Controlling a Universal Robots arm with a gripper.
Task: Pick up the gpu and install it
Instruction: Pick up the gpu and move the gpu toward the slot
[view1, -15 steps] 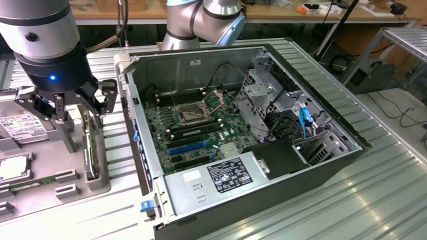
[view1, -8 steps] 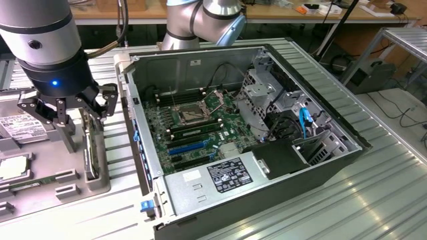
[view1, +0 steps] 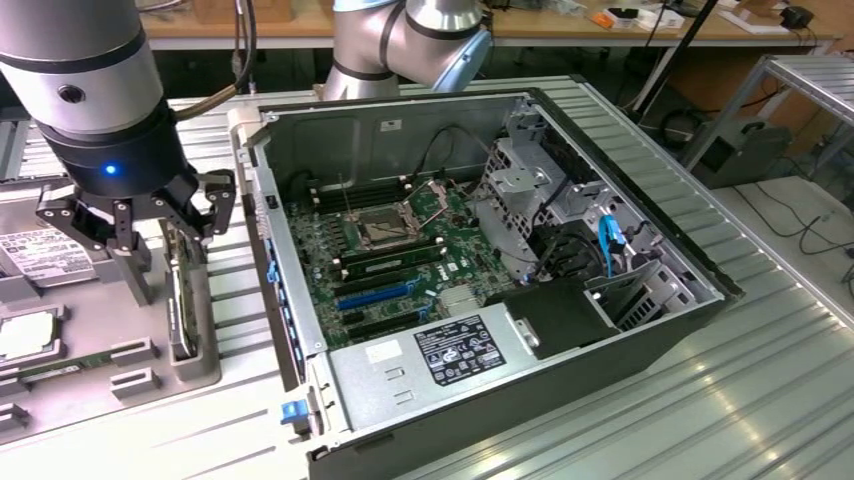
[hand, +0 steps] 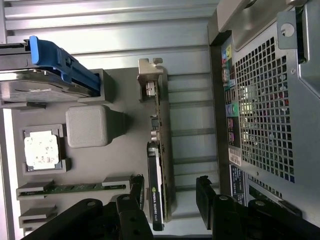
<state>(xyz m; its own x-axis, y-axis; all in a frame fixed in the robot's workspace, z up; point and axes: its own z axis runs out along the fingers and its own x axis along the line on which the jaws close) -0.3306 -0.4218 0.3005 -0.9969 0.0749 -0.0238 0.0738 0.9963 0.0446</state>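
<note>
One gpu (hand: 159, 150) on edge in grey holder (hand: 195, 120) beside case (view1: 534, 250) | gripper (hand: 169, 184) jaws apart, straddling it; not clamped | likely light, stiff, fragile; best pinched across flat faces, clear of bracket (hand: 150, 75)

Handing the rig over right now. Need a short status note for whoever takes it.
End effector: open, holding nothing, one finger on each side of the graphics card, no contact visible.
Graphics card: standing on edge in its slot in the grey tray, beside the open computer case.
Done: end effector lined up over the card.
Left: card not yet gripped, lifted or installed in the case.
</note>
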